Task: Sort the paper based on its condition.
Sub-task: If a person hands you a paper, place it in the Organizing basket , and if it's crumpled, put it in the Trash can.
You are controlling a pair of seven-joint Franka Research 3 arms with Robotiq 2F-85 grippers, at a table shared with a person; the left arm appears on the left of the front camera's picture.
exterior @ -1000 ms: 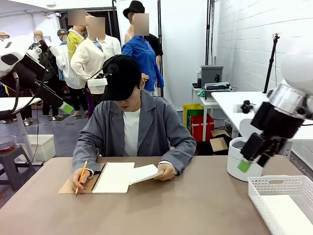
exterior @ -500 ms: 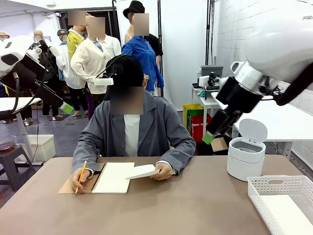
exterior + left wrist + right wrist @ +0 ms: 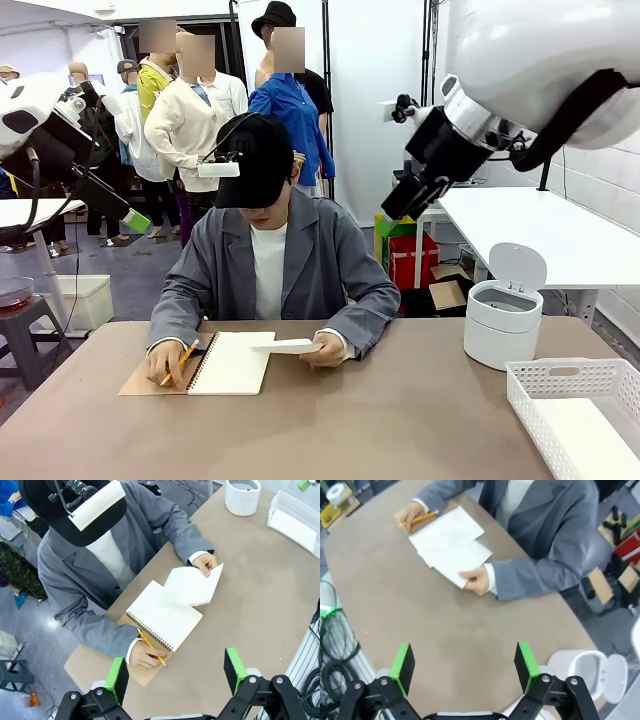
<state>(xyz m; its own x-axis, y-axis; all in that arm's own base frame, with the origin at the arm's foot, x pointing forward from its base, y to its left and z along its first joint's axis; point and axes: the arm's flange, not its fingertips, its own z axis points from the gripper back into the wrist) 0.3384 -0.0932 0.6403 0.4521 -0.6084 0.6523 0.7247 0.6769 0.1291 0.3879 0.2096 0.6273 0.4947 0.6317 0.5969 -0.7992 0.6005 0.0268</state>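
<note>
Left gripper (image 3: 176,672) hangs high over the person's side of the desk (image 3: 400,430); jaws wide apart, nothing between the green pads. Right gripper (image 3: 464,667) is raised above the desk too, looking down on it; jaws spread full, empty. Paper (image 3: 283,346): one loose white sheet, pinched at one edge by the person's hand (image 3: 325,350), lifted clear of the desk and overlapping the open spiral notebook (image 3: 232,362). A row of small holes shows along one edge of the sheet in the left wrist view. The person's other hand (image 3: 165,365) rests on the tan cover beside the notebook page, holding a pencil (image 3: 186,353). White bin (image 3: 504,325), lid up, stands at the desk's right side. White perforated basket (image 3: 575,400) sits nearer the robot, close to the bin.
</note>
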